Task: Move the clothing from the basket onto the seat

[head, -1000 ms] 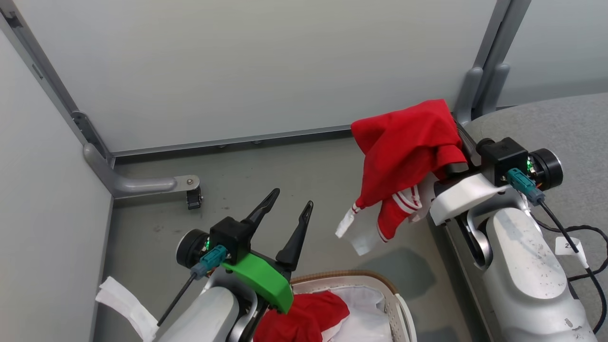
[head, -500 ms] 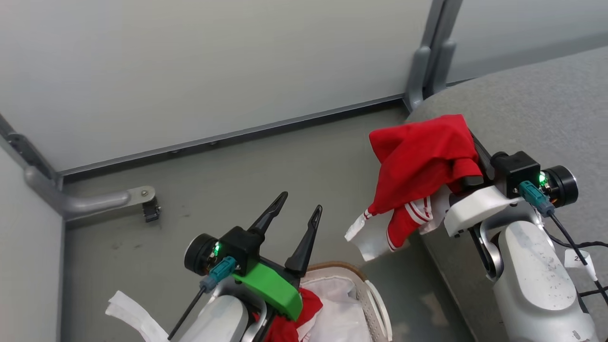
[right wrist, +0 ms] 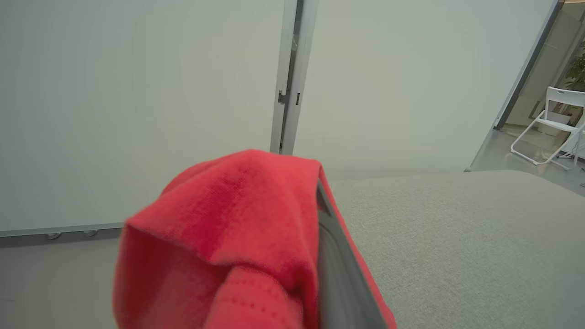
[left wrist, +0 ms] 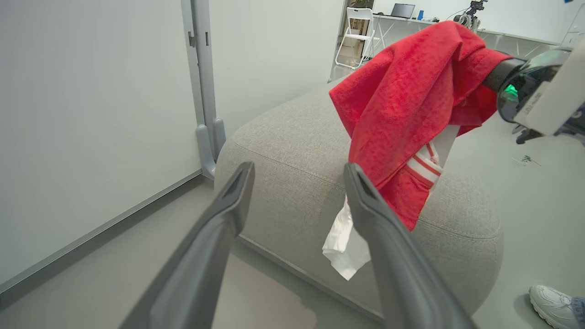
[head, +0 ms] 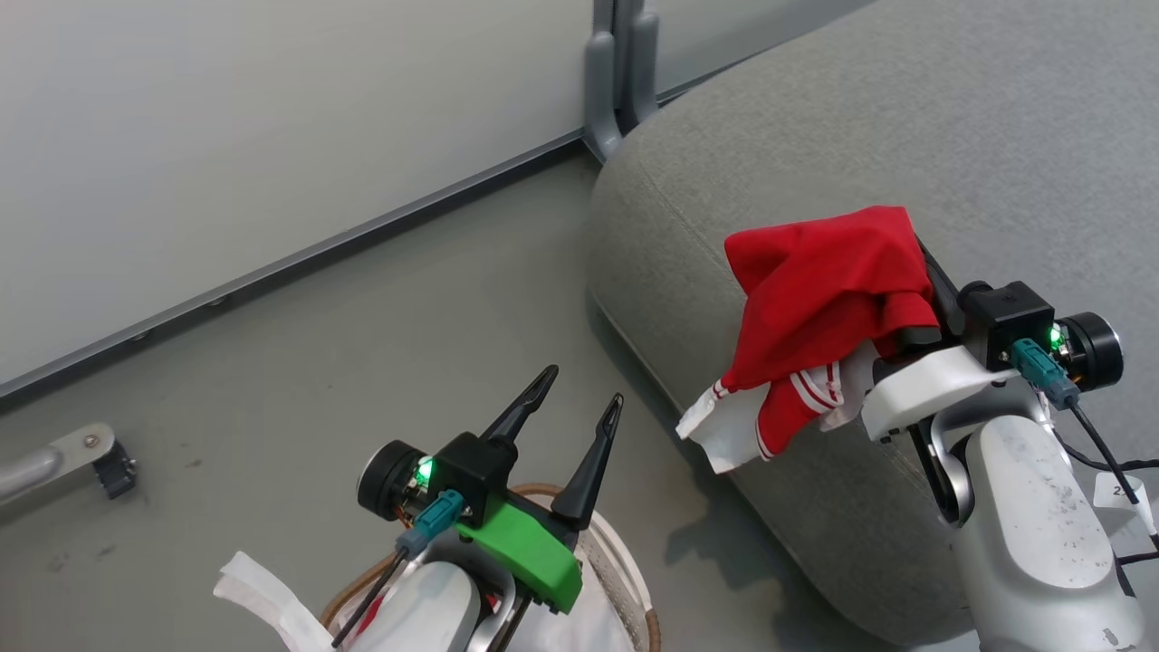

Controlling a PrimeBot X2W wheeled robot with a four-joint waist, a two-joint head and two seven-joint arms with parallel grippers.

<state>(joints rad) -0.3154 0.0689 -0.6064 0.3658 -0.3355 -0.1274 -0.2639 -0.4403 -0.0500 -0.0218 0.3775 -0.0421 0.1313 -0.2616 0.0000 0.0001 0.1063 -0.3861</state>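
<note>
A bright red garment (head: 824,281) with white side stripes and a dangling white tag (head: 724,430) is draped over my right gripper (head: 924,272), which is shut on it. The garment hangs above the left edge of the large grey seat (head: 815,118). In the right wrist view the red cloth (right wrist: 228,219) covers one finger, and the other finger (right wrist: 338,260) shows beside it. My left gripper (head: 584,385) is open and holds nothing, above the basket (head: 638,589) at the bottom edge. My left arm hides the basket's inside.
A white strip sticks out from my left arm. Pale partition walls with a grey post (head: 620,72) close off the back. A caster foot (head: 100,462) stands on the grey floor at the left. A person's shoe (left wrist: 553,301) rests beside the seat.
The head camera has swung right, bringing much more of the seat into view. My right gripper with the red garment now hangs over the seat's edge instead of the floor. The left gripper stays open.
</note>
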